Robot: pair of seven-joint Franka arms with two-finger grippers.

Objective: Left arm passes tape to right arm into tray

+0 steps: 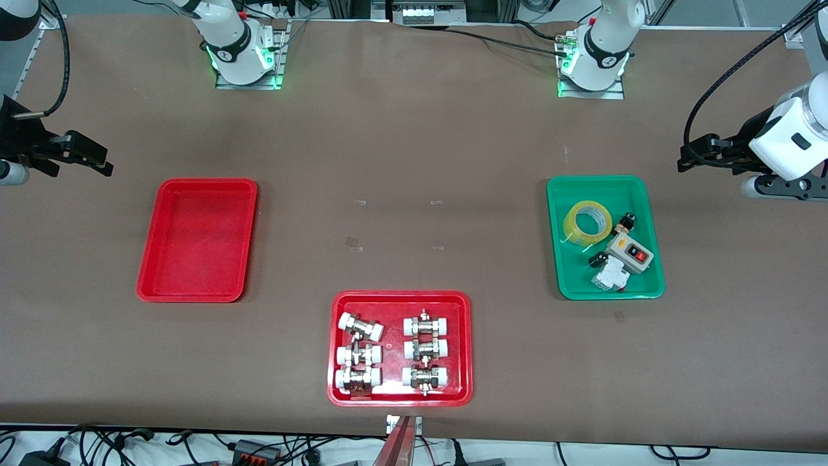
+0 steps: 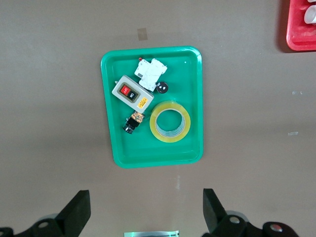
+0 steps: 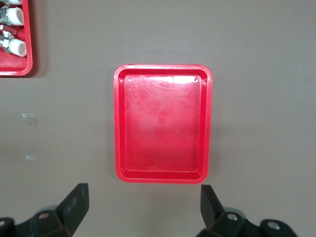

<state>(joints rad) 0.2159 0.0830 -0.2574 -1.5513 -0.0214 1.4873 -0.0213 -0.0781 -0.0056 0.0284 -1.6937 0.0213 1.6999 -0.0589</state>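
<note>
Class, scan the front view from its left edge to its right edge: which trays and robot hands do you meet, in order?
right hand → plain red tray → red tray of fittings → green tray → left hand.

This looks like a robotics lab. Two white robot arm bases (image 1: 240,48) with green lights are bolted on a wide brown desk (image 1: 414,162), black cables (image 1: 259,446) hang at its edge, and sorted plastic trays (image 1: 197,239) lie under each end effector.
</note>
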